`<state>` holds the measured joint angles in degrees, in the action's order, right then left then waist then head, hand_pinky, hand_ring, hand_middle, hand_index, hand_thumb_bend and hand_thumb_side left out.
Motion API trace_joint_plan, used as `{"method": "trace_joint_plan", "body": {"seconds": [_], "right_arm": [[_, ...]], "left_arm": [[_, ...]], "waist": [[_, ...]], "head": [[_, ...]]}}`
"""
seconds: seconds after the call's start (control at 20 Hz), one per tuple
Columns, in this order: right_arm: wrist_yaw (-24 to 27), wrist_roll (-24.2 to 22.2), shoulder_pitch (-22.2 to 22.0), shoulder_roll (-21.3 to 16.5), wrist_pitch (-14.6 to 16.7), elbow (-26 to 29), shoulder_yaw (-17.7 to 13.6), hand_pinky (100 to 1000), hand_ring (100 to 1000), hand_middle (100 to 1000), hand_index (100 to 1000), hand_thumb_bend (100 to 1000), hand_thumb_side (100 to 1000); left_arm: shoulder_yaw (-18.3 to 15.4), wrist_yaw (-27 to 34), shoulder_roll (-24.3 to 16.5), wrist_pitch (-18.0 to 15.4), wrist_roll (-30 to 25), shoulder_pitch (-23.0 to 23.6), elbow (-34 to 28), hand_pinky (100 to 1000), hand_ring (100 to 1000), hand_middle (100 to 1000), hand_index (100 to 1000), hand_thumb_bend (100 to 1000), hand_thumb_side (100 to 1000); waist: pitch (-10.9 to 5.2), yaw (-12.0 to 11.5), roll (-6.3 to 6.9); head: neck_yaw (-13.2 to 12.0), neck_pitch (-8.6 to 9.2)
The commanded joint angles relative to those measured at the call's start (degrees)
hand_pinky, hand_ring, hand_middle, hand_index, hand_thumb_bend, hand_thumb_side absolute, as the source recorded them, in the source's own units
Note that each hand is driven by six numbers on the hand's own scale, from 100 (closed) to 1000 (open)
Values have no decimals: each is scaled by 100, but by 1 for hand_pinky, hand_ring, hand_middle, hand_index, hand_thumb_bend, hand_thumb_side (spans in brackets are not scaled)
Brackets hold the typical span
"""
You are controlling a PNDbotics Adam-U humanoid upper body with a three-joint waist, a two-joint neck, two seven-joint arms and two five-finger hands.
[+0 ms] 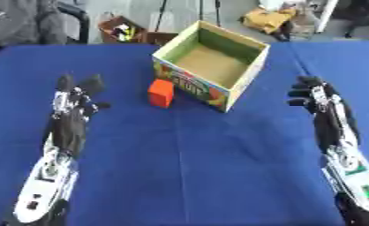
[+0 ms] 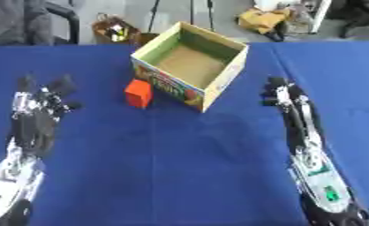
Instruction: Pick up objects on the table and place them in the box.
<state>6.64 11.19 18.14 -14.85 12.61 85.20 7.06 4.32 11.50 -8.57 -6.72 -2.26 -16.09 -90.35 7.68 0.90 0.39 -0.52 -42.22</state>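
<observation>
We see the left hand (image 1: 73, 102) lying over the blue surface (image 1: 195, 167) at the left side, its fingers spread and pointing away from us, holding nothing. The right hand (image 1: 315, 99) lies at the right side, its fingers curled in a little at the tips, and it too holds nothing. Between the two hands, nearer the left one, an orange block (image 1: 160, 92) stands on the surface just beside the near left wall of the box (image 1: 189, 81). The box is open at the top, turned corner-on to us, with a bare brown floor inside and a colourful print on its outer wall
</observation>
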Motion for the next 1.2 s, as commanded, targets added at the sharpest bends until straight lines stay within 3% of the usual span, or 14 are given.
{"method": "trace_joint_plan", "body": {"seconds": [0.05,0.65,0.95,1.2], "right_arm": [[13,26,52,-61,5,132,-40,615,656,633,766,100,776],[10,26,42,-65,-8,128,-29,614,655,632,766,100,774],[10,10,28,-66,-20,126,-9,614,655,632,766,100,774],[12,-4,14,-71,-25,127,4,613,655,632,766,100,774]], "left_arm": [[15,9,-97,-3,-24,-103,-136,712,904,885,783,444,1000],[62,-308,-328,61,-54,-358,-113,709,901,879,783,410,1000],[152,-1169,-672,206,-231,-865,102,709,893,869,810,387,994],[284,-2473,-934,383,-737,-1416,488,708,866,844,852,385,926]], "waist": [[-80,6,-1],[-123,38,3],[-162,86,-8],[-183,110,-16]], "head": [[-12,35],[-29,43],[-37,93],[-52,117]]}}
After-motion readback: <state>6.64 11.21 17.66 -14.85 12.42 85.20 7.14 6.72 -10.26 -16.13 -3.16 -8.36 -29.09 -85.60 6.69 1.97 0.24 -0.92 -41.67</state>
